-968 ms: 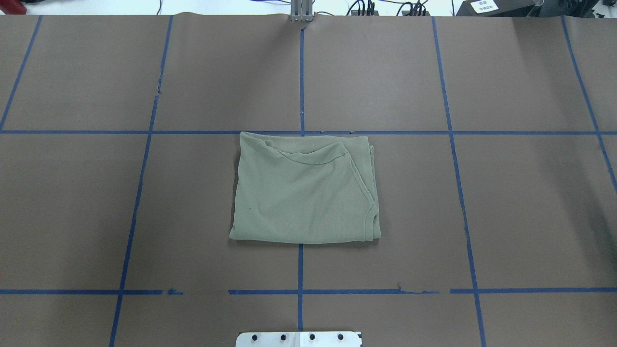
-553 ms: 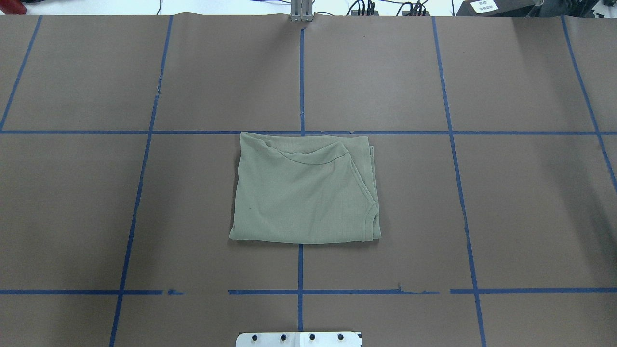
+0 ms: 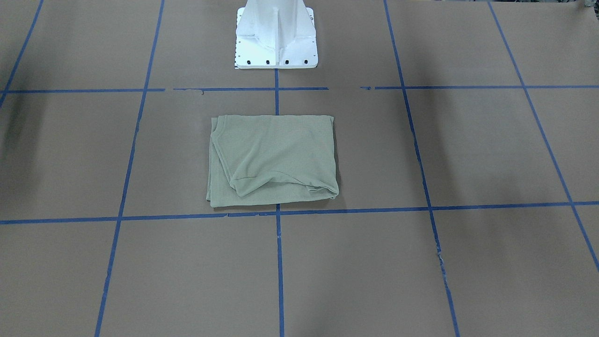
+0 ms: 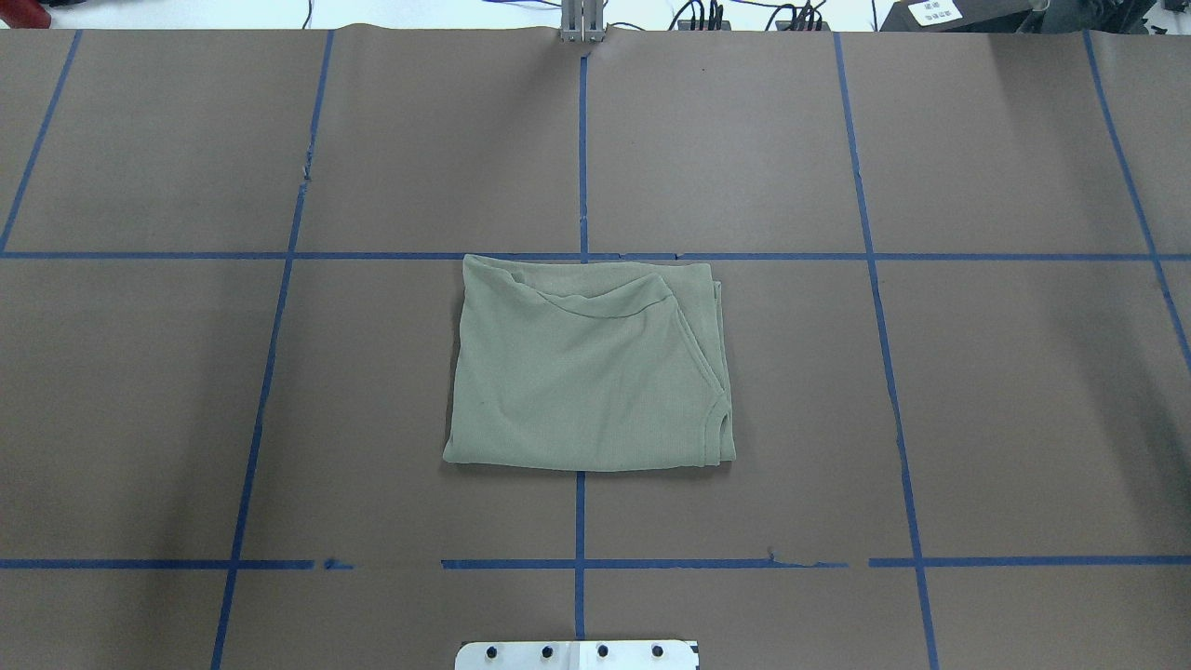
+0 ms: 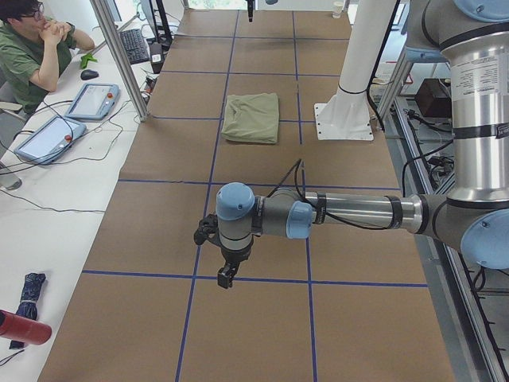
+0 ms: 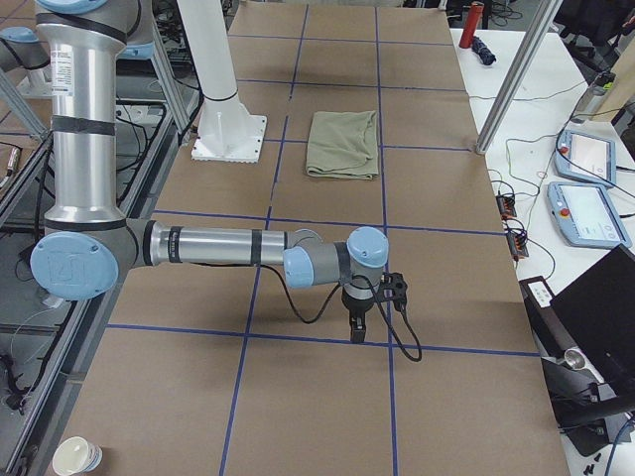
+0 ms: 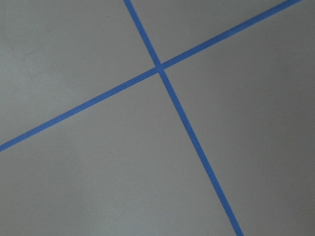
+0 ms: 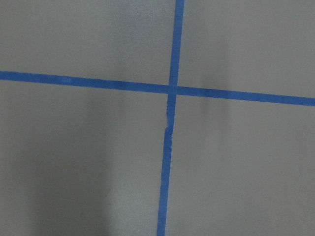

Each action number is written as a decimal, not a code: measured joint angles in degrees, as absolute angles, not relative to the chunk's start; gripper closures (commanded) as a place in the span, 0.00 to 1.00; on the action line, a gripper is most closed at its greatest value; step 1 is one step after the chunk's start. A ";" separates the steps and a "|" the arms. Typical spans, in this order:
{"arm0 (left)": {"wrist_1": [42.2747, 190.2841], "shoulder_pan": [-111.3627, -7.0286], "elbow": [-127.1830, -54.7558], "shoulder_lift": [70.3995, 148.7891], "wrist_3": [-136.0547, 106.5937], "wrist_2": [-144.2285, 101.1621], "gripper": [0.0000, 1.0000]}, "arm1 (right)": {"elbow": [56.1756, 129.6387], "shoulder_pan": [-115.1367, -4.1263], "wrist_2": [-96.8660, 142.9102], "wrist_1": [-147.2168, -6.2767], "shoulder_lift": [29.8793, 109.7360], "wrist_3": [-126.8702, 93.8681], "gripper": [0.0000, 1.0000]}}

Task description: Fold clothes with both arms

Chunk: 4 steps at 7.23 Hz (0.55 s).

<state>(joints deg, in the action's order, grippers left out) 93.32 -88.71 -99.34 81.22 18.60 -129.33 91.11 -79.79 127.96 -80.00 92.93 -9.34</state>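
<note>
Showing folded shirt (image 4: 586, 368) lying flat, left gripper (image 5: 226, 276) and right gripper (image 6: 356, 330) hanging well apart; jaw spread impossible to tell.

Shirt (image 4: 577, 381): plain pale sage-green, fine knit texture. Table (image 4: 1005, 391): brown, gridded with blue tape lines (image 4: 582, 140). Pedestal (image 3: 276, 37): white. Left arm (image 5: 358, 211), right arm (image 6: 208, 245): silver-grey tubes, light-blue joint caps.

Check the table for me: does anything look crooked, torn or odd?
The shirt is folded, but its top layer lies crooked, leaving uneven edges on one side. The blue tape line nearest the robot has gaps. Nothing else stands out.
</note>
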 measured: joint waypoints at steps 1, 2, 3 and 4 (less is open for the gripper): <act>92.87 -89.73 -98.55 81.19 18.46 -130.91 0.00 | 91.16 -79.78 128.53 -80.02 92.84 -9.37 0.00; 92.60 -90.33 -97.98 81.18 18.38 -131.97 0.00 | 91.19 -79.78 129.48 -80.00 92.84 -9.37 0.00; 92.48 -90.53 -97.56 81.24 18.22 -133.26 0.00 | 91.24 -79.79 130.07 -79.97 92.86 -9.35 0.00; 92.54 -90.53 -97.10 81.45 17.05 -135.64 0.00 | 91.85 -80.13 130.43 -80.18 92.91 -9.31 0.00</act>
<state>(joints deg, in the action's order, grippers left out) 92.54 -90.53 -97.10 81.45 17.05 -135.64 91.85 -80.13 130.43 -80.18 92.91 -9.31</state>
